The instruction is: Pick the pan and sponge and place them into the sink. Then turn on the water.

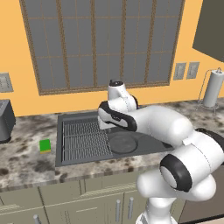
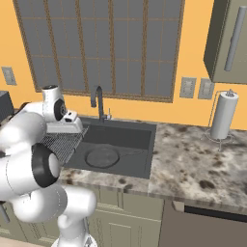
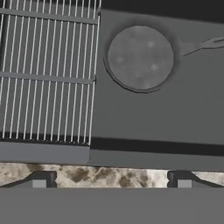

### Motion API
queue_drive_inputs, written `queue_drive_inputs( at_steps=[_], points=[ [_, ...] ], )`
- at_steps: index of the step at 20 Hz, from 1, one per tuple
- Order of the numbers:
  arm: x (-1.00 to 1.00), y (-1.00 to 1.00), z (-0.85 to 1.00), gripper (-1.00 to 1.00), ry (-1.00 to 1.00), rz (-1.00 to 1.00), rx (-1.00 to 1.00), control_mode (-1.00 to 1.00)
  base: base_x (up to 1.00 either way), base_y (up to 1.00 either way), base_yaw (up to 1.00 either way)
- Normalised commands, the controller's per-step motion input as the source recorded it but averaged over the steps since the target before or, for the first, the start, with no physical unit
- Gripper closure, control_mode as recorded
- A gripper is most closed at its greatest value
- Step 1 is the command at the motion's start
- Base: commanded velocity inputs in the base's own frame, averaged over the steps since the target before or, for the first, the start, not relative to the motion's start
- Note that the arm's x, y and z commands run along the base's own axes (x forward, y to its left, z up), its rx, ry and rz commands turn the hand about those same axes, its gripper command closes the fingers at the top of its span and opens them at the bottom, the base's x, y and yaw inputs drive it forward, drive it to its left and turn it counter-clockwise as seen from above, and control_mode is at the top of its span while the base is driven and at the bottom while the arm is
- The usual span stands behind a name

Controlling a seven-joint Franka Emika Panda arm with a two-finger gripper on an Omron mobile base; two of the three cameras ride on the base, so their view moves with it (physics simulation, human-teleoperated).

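Pan (image 3: 140, 57) already in sink (image 1: 87, 117), right of rack. Sponge (image 1: 45, 145) waiting on table, left of basin. End effector (image 3: 111, 179) released, empty (above sink's front edge). Next, probably: swing left, descend, grasp sponge.

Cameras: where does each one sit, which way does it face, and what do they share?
Left base view: behind the arm to its left, looking forward and down at the sink, sponge on counter; arm rises lower right.
Right base view: behind-right, same sink, faucet; arm lower left.
Hand view: on the hand, looking down; open gripper tips at bottom.
Shared: all three show the pan in the basin beside the rack.
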Motion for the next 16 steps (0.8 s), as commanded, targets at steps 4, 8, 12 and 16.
queue_drive_inputs(
  at_steps=[4, 8, 12, 16],
  points=[
    [-0.04, 0.62, -0.01, -1.00, -0.05, 0.03, 0.00, -1.00, 0.00, 0.00, 0.00],
    [0.02, 0.61, 0.00, -1.00, -0.02, 0.03, 0.00, -1.00, 0.00, 0.00, 0.00],
    [0.08, 0.62, 0.02, -1.00, 0.00, 0.01, 0.00, -1.00, 0.00, 0.00, 0.00],
    [0.04, 0.62, 0.02, -1.00, 0.00, 0.00, 0.00, -1.00, 0.00, 0.00, 0.00]
  ],
)
